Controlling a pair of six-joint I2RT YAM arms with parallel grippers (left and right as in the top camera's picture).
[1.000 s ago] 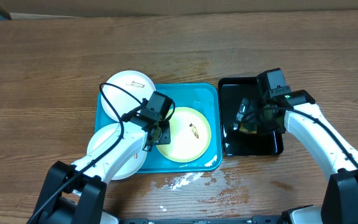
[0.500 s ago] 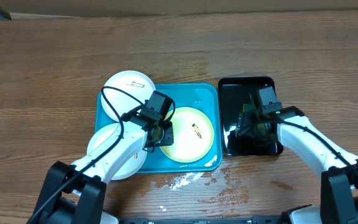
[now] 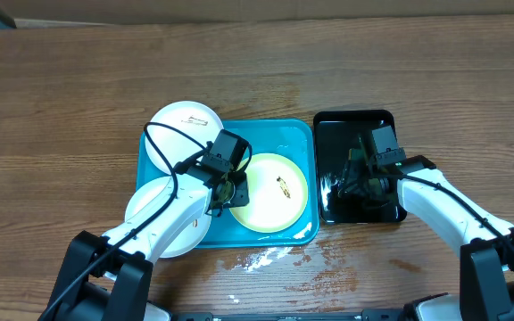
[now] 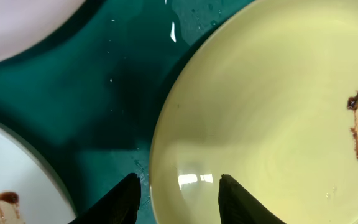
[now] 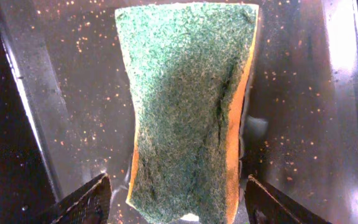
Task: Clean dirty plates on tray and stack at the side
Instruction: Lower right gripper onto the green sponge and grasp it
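Note:
The pale yellow-green plate [image 3: 277, 192] lies in the turquoise tray [image 3: 284, 135], with a brown smear at its centre. My left gripper [image 3: 232, 191] is open, its jaws either side of that plate's left rim [image 4: 166, 155]; the gripper [image 4: 179, 190] hangs low over the tray [image 4: 92, 93]. One white plate [image 3: 183, 132] overlaps the tray's far left corner. Another white plate [image 3: 163, 218], smeared [image 4: 2, 200], overlaps its near left corner. My right gripper [image 3: 364, 178] is open over a green and orange sponge [image 5: 188, 106], its fingers [image 5: 82, 202] apart on both sides of it.
The sponge lies in a narrow black tray [image 3: 355, 127] right of the turquoise tray; it is wet and speckled [image 5: 61, 93]. Water is spilled on the wooden table [image 3: 266, 259] in front of the turquoise tray.
My right gripper has come down toward me over the sponge in the black tray. The yellow-green plate has shifted slightly to the right. The left arm has barely moved.

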